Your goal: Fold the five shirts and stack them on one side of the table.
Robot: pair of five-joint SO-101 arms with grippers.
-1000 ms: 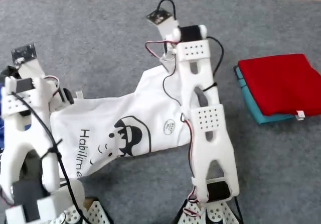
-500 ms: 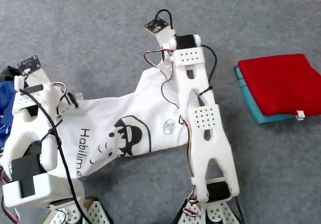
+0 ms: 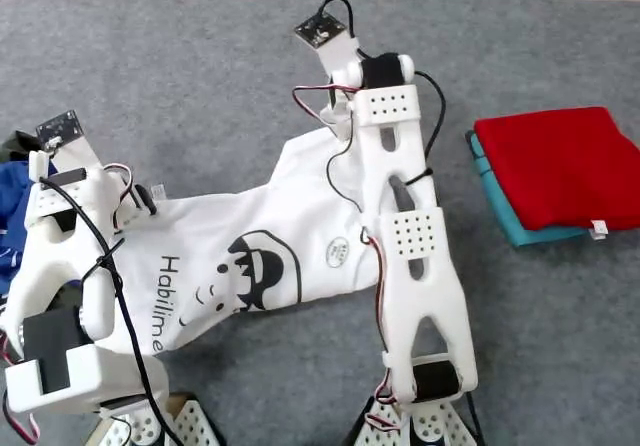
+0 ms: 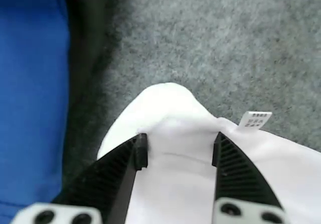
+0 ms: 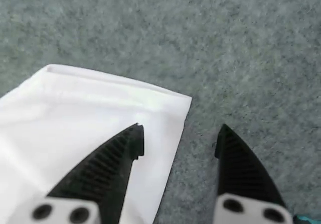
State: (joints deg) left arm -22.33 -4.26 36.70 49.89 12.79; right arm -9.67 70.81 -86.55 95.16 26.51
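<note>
A white shirt with a cartoon print lies spread in the middle of the grey table. My left gripper stands open at the shirt's left edge, its fingers straddling a rounded bit of white fabric near a small tag. My right gripper is open at the shirt's far sleeve: one finger is over the sleeve's corner, the other over bare table. A folded red shirt rests on a folded teal shirt at the right side.
A blue shirt and a dark garment lie bunched at the table's left edge, close to the left arm. The right arm stretches over the white shirt's right part. Bare grey table lies at the back.
The left arm has shifted and dropped toward the shirt's left edge. The right arm swung slightly left, then back. The shirt has stayed put.
</note>
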